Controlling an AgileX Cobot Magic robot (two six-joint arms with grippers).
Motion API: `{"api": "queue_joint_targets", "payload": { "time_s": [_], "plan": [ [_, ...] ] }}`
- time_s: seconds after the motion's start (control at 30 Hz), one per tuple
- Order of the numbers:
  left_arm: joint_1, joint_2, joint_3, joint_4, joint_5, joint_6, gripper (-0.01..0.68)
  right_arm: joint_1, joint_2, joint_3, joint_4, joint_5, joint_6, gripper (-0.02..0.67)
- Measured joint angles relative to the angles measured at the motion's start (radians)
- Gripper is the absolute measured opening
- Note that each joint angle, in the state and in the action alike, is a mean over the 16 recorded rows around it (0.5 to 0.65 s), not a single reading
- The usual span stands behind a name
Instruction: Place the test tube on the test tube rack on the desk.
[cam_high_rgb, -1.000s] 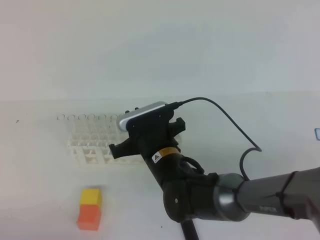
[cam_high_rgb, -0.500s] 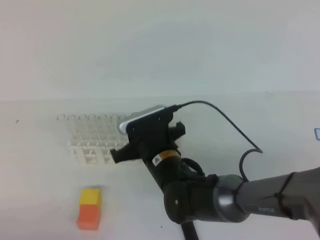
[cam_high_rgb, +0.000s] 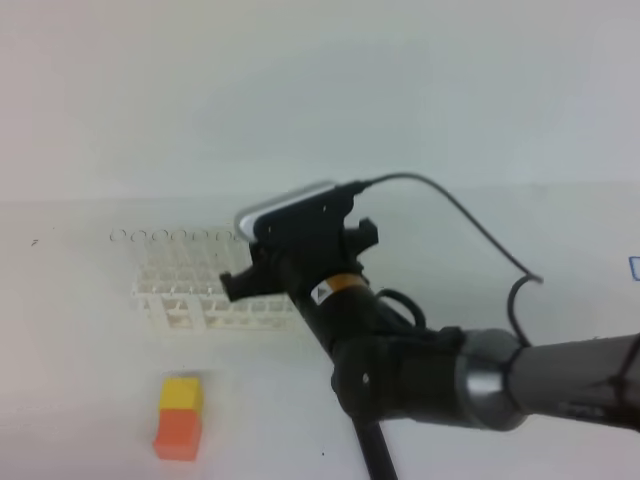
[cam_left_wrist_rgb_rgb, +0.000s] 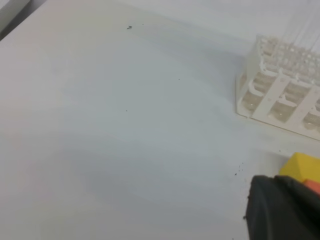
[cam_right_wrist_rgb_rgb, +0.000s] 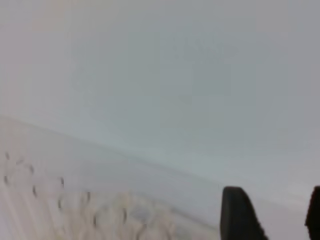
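The white test tube rack (cam_high_rgb: 190, 292) stands on the white desk (cam_high_rgb: 80, 370) at left of centre. Several clear tubes stand in it, their round rims (cam_high_rgb: 170, 236) in a row; I cannot tell which one is the task's test tube. My right gripper (cam_high_rgb: 243, 281) reaches across and hovers at the rack's right end, mostly hidden under its wrist camera. In the right wrist view its dark fingertips (cam_right_wrist_rgb_rgb: 239, 215) stand well apart with nothing between them, above the rack (cam_right_wrist_rgb_rgb: 120, 220) and tube rims (cam_right_wrist_rgb_rgb: 60, 202). Only a black part of the left gripper (cam_left_wrist_rgb_rgb: 282, 207) shows.
An orange-and-yellow block (cam_high_rgb: 180, 415) sits on the desk in front of the rack's left end; it also shows in the left wrist view (cam_left_wrist_rgb_rgb: 302, 167), near the rack (cam_left_wrist_rgb_rgb: 280, 100). A black cable (cam_high_rgb: 470, 235) loops behind the right arm.
The right wrist has risen a little and shifted slightly back over the rack's right end. The rack and tubes have shifted slightly left; the block has not moved.
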Motion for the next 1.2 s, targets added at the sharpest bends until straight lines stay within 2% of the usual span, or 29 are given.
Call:
{"api": "queue_joint_targets", "payload": {
  "time_s": [0.23, 0.47, 0.73, 1.2],
  "plan": [
    [0.000, 0.000, 0.000, 0.000, 0.000, 0.000, -0.001, 0.000, -0.156, 0.012, -0.052, -0.022, -0.069, 0.281],
    [0.000, 0.000, 0.000, 0.000, 0.000, 0.000, -0.001, 0.000, -0.408, 0.095, -0.185, -0.041, -0.118, 0.164],
    [0.000, 0.000, 0.000, 0.000, 0.000, 0.000, -0.001, -0.014, -0.752, 0.309, -0.332, -0.010, -0.125, 0.025],
    [0.000, 0.000, 0.000, 0.000, 0.000, 0.000, -0.001, -0.090, -1.148, 0.708, -0.418, 0.138, -0.113, 0.001]
  ]
}}
